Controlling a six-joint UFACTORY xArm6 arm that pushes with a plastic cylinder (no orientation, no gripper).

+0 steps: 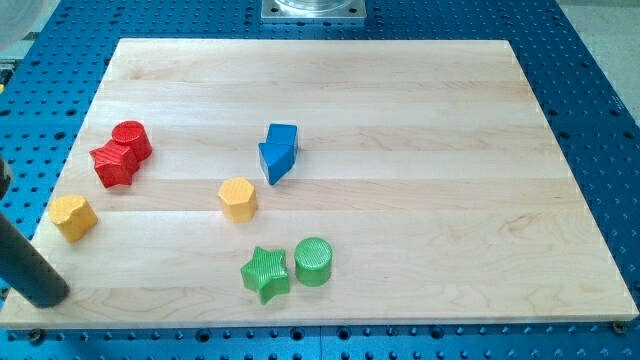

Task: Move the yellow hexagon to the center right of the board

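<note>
A yellow hexagon (238, 198) lies left of the board's centre. A second yellow block (73, 216), whose shape I cannot make out well, lies near the board's left edge. My dark rod comes in from the view's left edge, and my tip (48, 296) rests at the board's bottom left corner. It is just below and left of that second yellow block, apart from it, and far to the left of the yellow hexagon. It touches no block.
A red cylinder (132, 138) and a red star (113, 164) touch at the left. A blue cube (282, 137) and a blue triangular block (271, 163) sit together above the hexagon. A green star (265, 274) and a green cylinder (313, 261) lie below it. The wooden board (450, 200) rests on a blue perforated table.
</note>
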